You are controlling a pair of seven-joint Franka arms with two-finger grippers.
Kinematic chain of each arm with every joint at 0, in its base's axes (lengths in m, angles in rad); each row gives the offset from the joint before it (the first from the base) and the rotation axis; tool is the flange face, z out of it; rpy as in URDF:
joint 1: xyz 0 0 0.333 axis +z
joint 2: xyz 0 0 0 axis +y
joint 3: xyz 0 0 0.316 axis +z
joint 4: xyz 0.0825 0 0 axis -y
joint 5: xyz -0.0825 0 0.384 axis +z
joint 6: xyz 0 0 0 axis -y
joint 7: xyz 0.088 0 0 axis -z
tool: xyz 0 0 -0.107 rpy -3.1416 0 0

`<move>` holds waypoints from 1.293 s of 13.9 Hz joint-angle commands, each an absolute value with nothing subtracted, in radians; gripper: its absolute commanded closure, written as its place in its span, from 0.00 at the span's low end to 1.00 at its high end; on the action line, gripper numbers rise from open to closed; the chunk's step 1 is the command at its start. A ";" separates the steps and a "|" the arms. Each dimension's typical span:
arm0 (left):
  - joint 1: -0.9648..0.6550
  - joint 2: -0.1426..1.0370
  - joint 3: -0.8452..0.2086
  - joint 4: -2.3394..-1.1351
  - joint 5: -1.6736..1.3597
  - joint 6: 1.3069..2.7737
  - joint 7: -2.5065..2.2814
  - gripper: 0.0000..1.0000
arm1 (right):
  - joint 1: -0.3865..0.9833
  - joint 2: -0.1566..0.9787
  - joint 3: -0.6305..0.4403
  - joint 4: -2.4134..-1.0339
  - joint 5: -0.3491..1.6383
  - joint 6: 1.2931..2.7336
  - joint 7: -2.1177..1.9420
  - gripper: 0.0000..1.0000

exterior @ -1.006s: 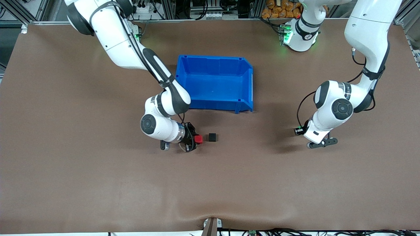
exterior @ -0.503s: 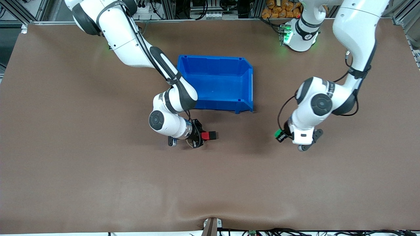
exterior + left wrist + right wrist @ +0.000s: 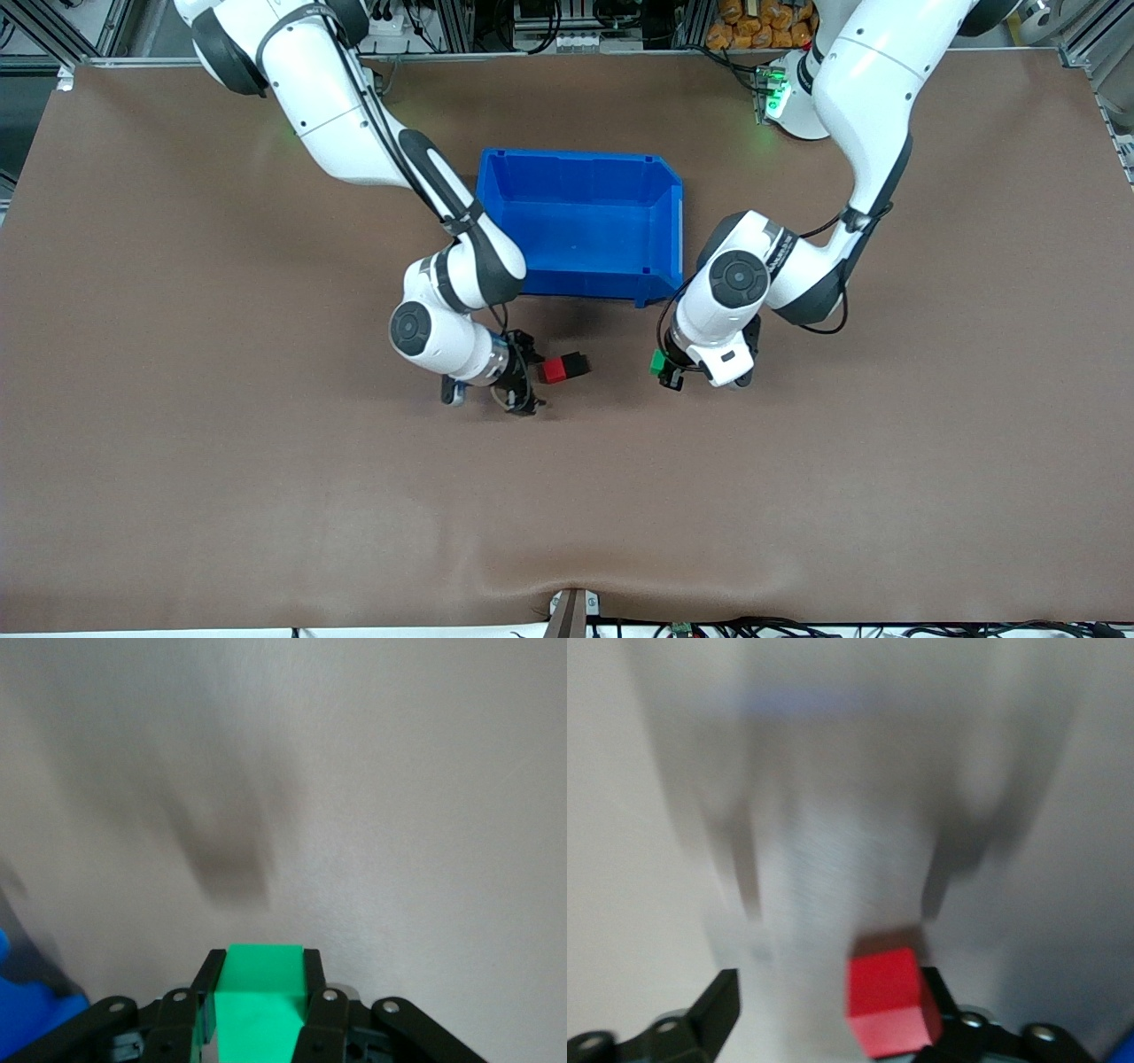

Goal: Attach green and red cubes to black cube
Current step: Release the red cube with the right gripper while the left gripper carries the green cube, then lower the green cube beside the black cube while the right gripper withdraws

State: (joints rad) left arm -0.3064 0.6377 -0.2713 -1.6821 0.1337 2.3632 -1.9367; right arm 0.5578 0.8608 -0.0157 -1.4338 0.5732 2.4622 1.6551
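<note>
The red cube (image 3: 555, 370) lies on the table pressed against the black cube (image 3: 577, 363), both nearer to the front camera than the blue bin. My right gripper (image 3: 532, 377) stands open at the red cube's free side. In the right wrist view the red cube (image 3: 888, 1003) sits close by one finger (image 3: 943, 997), and the gripper (image 3: 828, 1003) holds nothing. My left gripper (image 3: 664, 372) is shut on the green cube (image 3: 656, 361), over the table toward the left arm's end from the black cube. The green cube (image 3: 261, 997) fills the left gripper (image 3: 261, 979).
A blue bin (image 3: 580, 226), with nothing in it, stands in the middle of the brown table (image 3: 266, 496), and its corner (image 3: 27, 1014) shows in the left wrist view. Both arms reach down on either side of the bin.
My right gripper pushed the red cube against the black cube, then opened and drew back a little. My left arm carried the green cube a long way toward the black cube.
</note>
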 commanded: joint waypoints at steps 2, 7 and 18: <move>-0.357 0.699 -0.267 -1.628 0.133 2.338 -2.081 1.00 | 0.451 0.813 -0.009 -1.420 0.431 2.418 1.586 0.00; -0.406 0.750 -0.270 -1.574 0.103 2.338 -2.316 1.00 | 0.289 0.756 -0.015 -1.323 0.420 2.049 1.342 0.00; -0.476 0.799 -0.272 -1.569 0.094 2.348 -2.638 1.00 | 0.045 0.465 -0.012 -1.163 0.060 1.507 0.246 0.00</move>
State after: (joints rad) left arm -0.4613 0.7833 -0.2753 -1.5942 0.1133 2.3513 -2.6023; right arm 0.0954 0.5228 -0.0306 -1.1387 0.0849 1.5399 0.4937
